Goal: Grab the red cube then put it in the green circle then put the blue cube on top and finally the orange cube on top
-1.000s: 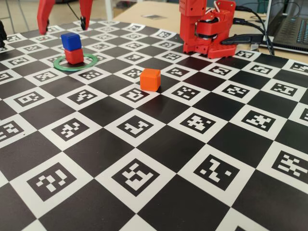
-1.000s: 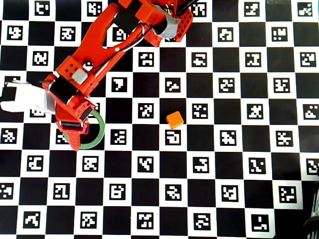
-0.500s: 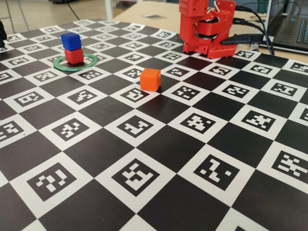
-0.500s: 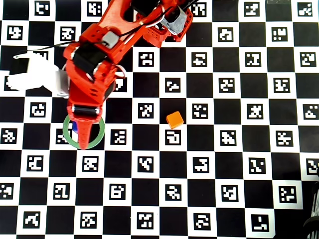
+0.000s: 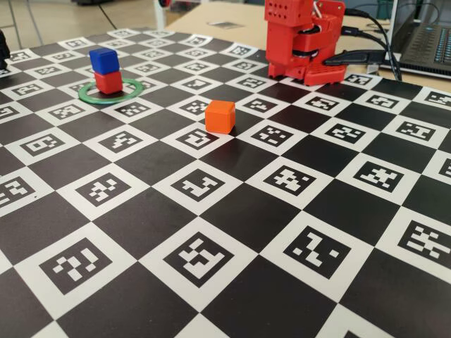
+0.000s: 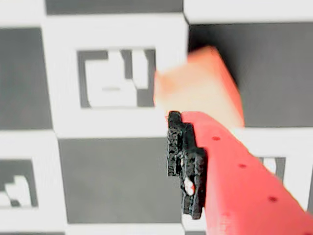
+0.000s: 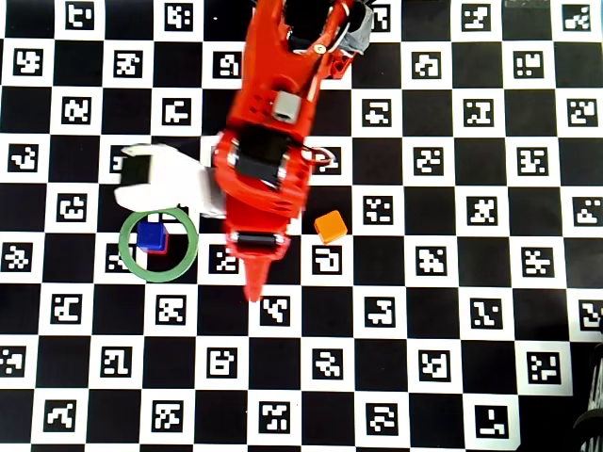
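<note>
The blue cube [image 5: 103, 60] sits on top of the red cube [image 5: 108, 82] inside the green circle [image 5: 134, 87]. From overhead, the blue cube [image 7: 150, 235] covers most of the red cube [image 7: 162, 250] within the green circle [image 7: 188, 247]. The orange cube [image 5: 220, 116] stands alone on the board, right of the ring. My gripper [image 7: 252, 281] hangs above the board between the ring and the orange cube [image 7: 331, 227], holding nothing. In the wrist view only one red finger [image 6: 230, 166] with its black pad shows, and the blurred orange cube [image 6: 195, 85] lies just beyond it. The gripper looks open.
The board is a black-and-white checker mat with printed markers [image 5: 197, 257]. The red arm base [image 5: 303, 39] stands at the far edge with cables and a laptop [image 5: 423, 35] behind it. A white camera mount [image 7: 155, 184] sticks out from the wrist.
The arm has swung from above the green circle to the right in the overhead view, towards the orange cube. The blue-on-red stack is now uncovered and has not moved.
</note>
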`<state>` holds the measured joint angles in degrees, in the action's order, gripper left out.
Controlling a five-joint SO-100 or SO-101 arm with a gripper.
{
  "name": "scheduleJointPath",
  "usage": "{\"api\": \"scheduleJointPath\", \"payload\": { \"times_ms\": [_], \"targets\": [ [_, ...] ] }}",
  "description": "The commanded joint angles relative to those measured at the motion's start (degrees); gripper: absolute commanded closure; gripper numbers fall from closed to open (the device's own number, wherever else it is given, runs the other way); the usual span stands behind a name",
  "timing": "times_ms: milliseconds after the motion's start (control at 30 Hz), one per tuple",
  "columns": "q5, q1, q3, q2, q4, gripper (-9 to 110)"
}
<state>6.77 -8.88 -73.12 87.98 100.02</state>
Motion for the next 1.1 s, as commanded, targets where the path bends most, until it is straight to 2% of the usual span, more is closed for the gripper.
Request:
{"api": "scheduleJointPath", "payload": {
  "times_ms": [0,300,1067],
  "targets": [
    [-3.6,4.57,-1.67,6.86,2.37,52],
    [-8.35,10.02,-10.9,7.47,-2.64,52],
    [-8.53,11.25,-36.91,10.02,-26.37,52]
  ]
}}
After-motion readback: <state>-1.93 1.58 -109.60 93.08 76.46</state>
